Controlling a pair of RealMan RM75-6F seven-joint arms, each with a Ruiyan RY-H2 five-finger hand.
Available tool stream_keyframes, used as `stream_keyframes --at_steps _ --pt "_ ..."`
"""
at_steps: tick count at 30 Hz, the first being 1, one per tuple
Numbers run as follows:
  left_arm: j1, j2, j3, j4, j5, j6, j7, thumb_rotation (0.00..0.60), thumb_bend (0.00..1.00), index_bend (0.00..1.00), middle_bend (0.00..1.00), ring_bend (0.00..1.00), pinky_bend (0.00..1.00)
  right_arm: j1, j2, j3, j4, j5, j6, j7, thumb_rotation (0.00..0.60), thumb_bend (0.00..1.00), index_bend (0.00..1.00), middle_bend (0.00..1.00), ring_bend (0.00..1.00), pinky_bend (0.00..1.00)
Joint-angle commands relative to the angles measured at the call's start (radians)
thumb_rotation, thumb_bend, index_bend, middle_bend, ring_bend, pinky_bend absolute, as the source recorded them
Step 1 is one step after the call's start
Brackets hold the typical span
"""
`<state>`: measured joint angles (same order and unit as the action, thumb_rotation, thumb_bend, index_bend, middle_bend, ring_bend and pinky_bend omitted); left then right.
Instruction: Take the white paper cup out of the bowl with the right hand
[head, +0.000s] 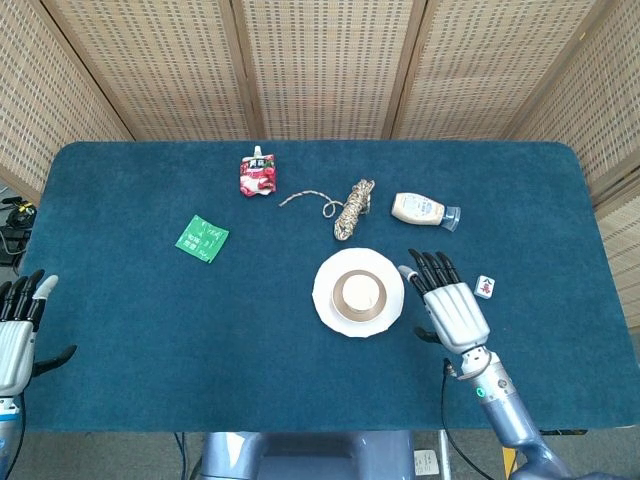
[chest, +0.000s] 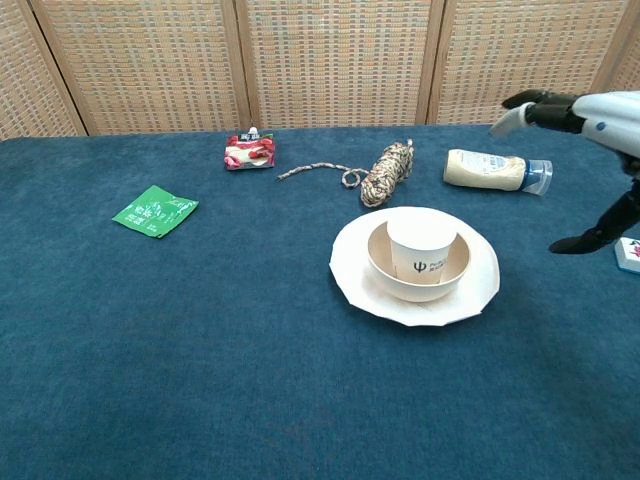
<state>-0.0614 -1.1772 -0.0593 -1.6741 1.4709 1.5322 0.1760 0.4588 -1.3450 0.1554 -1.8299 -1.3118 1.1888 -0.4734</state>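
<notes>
The white paper cup (chest: 421, 248) stands upright inside a cream bowl (chest: 450, 280), which sits on a white plate (chest: 350, 268); from above the cup (head: 360, 292) shows as a white disc inside the bowl's tan ring. My right hand (head: 447, 308) hovers just right of the plate, fingers spread and holding nothing; in the chest view the same hand (chest: 590, 130) enters at the right edge, raised above the table. My left hand (head: 14, 335) stays at the near left table edge, fingers apart and empty.
A squeeze bottle (head: 423, 210) lies behind the right hand. A small tile (head: 485, 286) lies on the cloth just right of that hand. A rope bundle (head: 350, 208), a red pouch (head: 258, 174) and a green packet (head: 201, 238) lie further back and left.
</notes>
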Motion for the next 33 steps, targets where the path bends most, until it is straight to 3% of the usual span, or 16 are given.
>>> stream_keyframes --at_steps 1,14,25,33 --pt "-0.002 0.003 0.004 -0.002 0.002 -0.007 -0.002 0.600 0.03 0.00 0.00 0.00 0.00 0.104 -0.051 0.059 -0.050 0.210 -0.103 -0.178 0.600 0.22 0.16 0.00 0.00 0.00" --pt "-0.008 0.003 0.016 -0.002 0.013 -0.024 -0.011 0.600 0.03 0.00 0.00 0.00 0.00 0.232 -0.174 0.098 0.037 0.416 -0.102 -0.304 0.600 0.23 0.23 0.00 0.00 0.02" --pt "-0.014 -0.001 0.020 -0.001 0.013 -0.038 -0.008 0.600 0.03 0.00 0.00 0.00 0.00 0.295 -0.220 0.091 0.098 0.480 -0.095 -0.335 0.600 0.23 0.25 0.00 0.00 0.03" --pt "-0.018 -0.004 0.021 0.003 0.007 -0.049 -0.007 0.600 0.03 0.00 0.00 0.00 0.00 0.330 -0.249 0.076 0.138 0.519 -0.077 -0.361 0.600 0.24 0.32 0.00 0.00 0.05"
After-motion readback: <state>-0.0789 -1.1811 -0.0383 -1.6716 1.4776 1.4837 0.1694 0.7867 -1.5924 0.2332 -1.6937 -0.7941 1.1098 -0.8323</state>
